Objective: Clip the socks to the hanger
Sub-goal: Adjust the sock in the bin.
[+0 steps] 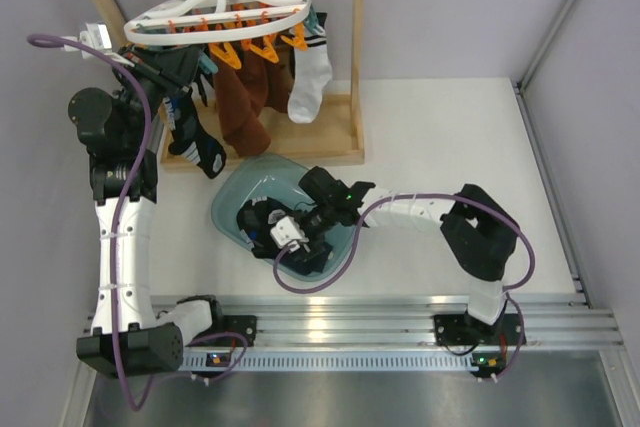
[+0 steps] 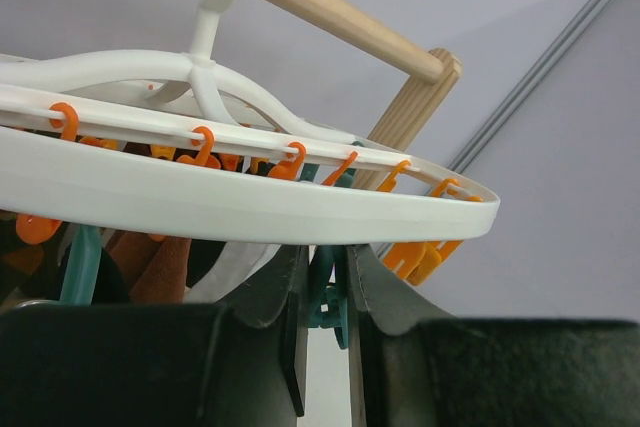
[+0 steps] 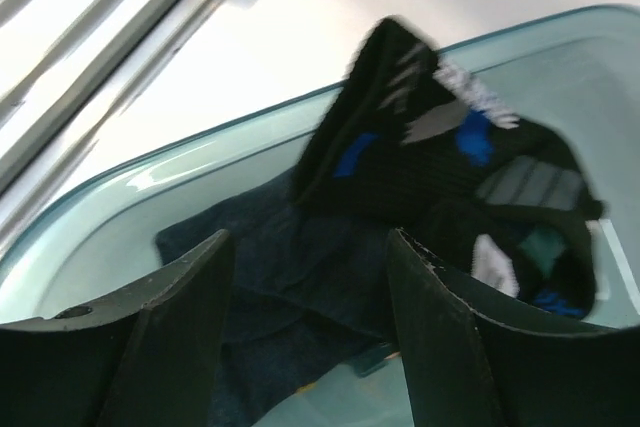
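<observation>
The white oval hanger (image 1: 220, 12) hangs by its hook from the wooden rack, orange and teal clips dangling under its rim (image 2: 250, 202). My left gripper (image 1: 190, 72) reaches up beneath it, shut on a teal clip (image 2: 335, 287). A black sock with blue accents (image 1: 197, 142) hangs just below that gripper; its top is hidden. More dark socks (image 1: 255, 217) lie in the teal bin: a black one with blue and white marks (image 3: 430, 147) and a navy one (image 3: 270, 277). My right gripper (image 3: 310, 247) hovers open over the navy sock, fingers either side of it.
The wooden rack frame (image 1: 355, 57) stands at the back left on its base. Large brown socks (image 1: 240, 107) and a white striped sock (image 1: 310, 77) hang from the hanger. The teal bin (image 1: 232, 192) sits in front of the rack. Metal rails (image 1: 400, 312) run along the near edge.
</observation>
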`<state>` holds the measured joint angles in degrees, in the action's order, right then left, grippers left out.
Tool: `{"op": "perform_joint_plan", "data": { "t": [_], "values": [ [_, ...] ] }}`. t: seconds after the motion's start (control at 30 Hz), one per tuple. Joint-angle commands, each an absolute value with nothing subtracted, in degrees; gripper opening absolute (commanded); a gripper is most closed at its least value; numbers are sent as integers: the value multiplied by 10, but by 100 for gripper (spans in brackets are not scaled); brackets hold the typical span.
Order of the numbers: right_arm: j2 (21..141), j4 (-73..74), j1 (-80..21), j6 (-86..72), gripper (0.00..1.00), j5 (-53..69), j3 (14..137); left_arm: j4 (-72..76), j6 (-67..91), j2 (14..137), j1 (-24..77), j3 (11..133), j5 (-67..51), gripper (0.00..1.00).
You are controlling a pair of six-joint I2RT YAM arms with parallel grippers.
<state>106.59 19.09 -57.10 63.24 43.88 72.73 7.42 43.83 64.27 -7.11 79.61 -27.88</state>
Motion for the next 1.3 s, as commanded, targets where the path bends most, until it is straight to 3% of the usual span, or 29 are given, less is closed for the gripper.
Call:
{"op": "perform_joint_plan", "data": {
  "t": [0.0, 0.27, 0.5, 0.7, 1.13, 1.27],
  "values": [
    [1058, 56, -584, 598, 62, 442, 741, 84, 440, 652, -75, 810, -263, 0],
    [1067, 29, -597, 568, 62, 445, 743, 81, 434, 653, -74, 810, -263, 0],
    [1078, 153, -607, 703, 71, 463, 765, 82, 435, 654, -74, 813, -265, 0],
    [1091, 142, -613, 703, 73, 458, 769, 78, 433, 654, -75, 814, -265, 0],
    [1111, 59, -612, 606, 57, 446, 779, 72, 431, 653, -74, 811, -265, 0],
    [1115, 18, -611, 561, 40, 438, 780, 72, 429, 654, -74, 811, -265, 0]
  ]
}}
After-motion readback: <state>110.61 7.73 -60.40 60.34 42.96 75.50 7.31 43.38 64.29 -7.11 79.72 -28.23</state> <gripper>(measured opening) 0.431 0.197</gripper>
